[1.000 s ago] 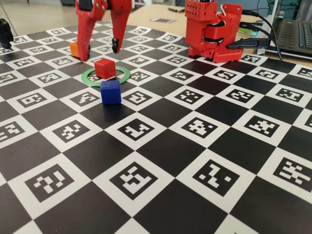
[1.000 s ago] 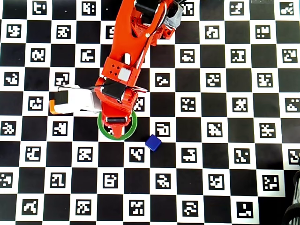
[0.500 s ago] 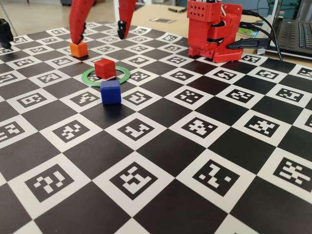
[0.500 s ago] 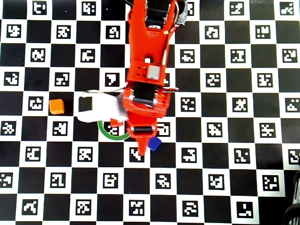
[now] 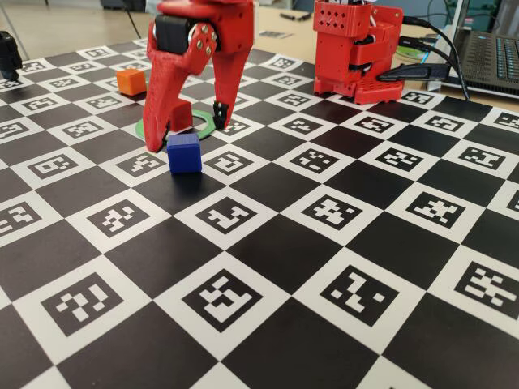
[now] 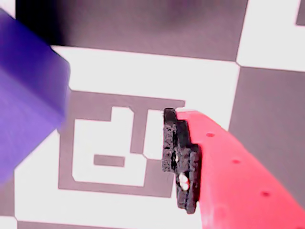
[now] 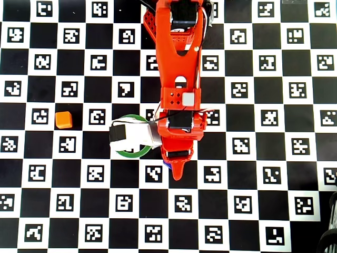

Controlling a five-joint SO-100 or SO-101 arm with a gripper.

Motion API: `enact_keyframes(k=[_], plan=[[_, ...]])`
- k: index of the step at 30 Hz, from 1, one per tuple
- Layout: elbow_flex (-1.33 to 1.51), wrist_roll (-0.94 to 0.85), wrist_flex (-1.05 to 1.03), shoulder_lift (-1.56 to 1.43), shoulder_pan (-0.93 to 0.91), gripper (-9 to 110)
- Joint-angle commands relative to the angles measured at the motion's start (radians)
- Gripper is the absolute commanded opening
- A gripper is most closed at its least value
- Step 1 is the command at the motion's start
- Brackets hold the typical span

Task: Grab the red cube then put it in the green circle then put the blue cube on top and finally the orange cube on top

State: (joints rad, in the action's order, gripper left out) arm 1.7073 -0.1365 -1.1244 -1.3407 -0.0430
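A: Tool (image 5: 188,130) status?
B: Released, jaws spread, straddling the blue cube (image 5: 184,153).
A: Cube location?
B: On the checkered board (image 5: 340,267), just in front of the green circle (image 5: 203,120).

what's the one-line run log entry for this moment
gripper: open, straddling small matte dark-blue plastic cube | small red cube: in thin green ring | small bright-orange cube: apart on board | phase: approaching blue

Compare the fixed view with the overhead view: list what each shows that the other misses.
Only the fixed view shows the blue cube whole, with the open jaws of the gripper low around it, plus the arm's base and a laptop. Only the overhead view shows the arm's full length covering that cube. Both show the orange cube, apart, and part of the green circle.
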Motion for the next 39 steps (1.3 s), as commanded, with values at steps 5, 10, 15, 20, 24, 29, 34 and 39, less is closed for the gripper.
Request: enact_keyframes(k=[5,10,15,20,24,29,34,39], plan=[[-0.029,0.038,0.051,0.009,0.003,48],[-0.061,0.11,0.046,0.04,0.006,48],[-0.115,0.291,0.02,0.063,0.014,48],[-0.161,0.479,0.012,0.063,0.014,46],[-0.183,0.588,0.011,0.06,0.008,46],[-0.19,0.672,0.012,0.06,0.02,46],[-0.189,0.719,0.032,0.066,0.04,46],[-0.183,0.727,0.051,0.069,0.051,45]])
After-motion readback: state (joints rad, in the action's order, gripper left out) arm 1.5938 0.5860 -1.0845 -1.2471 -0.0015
